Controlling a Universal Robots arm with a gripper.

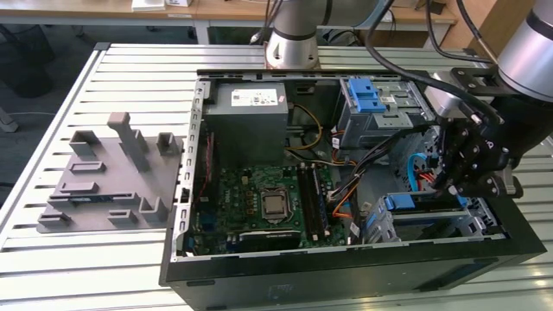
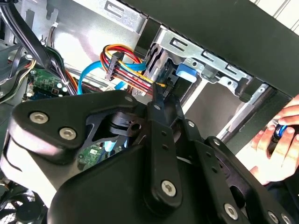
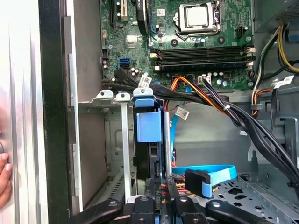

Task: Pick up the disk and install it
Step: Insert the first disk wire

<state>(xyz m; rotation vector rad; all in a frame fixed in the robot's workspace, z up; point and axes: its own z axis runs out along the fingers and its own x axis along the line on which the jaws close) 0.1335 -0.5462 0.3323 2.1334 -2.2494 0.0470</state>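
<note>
The disk (image 1: 423,202) sits edge-up in the lower drive cage (image 1: 471,223) of the open computer case, at the exterior view's right. Its blue carrier tab (image 3: 148,126) faces the first wrist view, and in the second wrist view the blue carrier tab (image 2: 185,72) shows beside the metal cage (image 2: 205,63). My gripper (image 1: 449,188) hangs inside the case just over the disk's near end. In both wrist views the gripper (image 3: 160,189) (image 2: 161,93) has its fingers drawn close together, with only cables showing in the slim gap between them.
Red, orange and black cable bundles (image 3: 210,93) and a flat blue cable (image 3: 212,173) run right beside the cage. The motherboard (image 1: 268,201), power supply (image 1: 250,107) and an upper drive bay with a blue latch (image 1: 367,97) fill the case. A grey fixture (image 1: 112,175) lies outside. A person's hand (image 2: 273,144) rests at the case edge.
</note>
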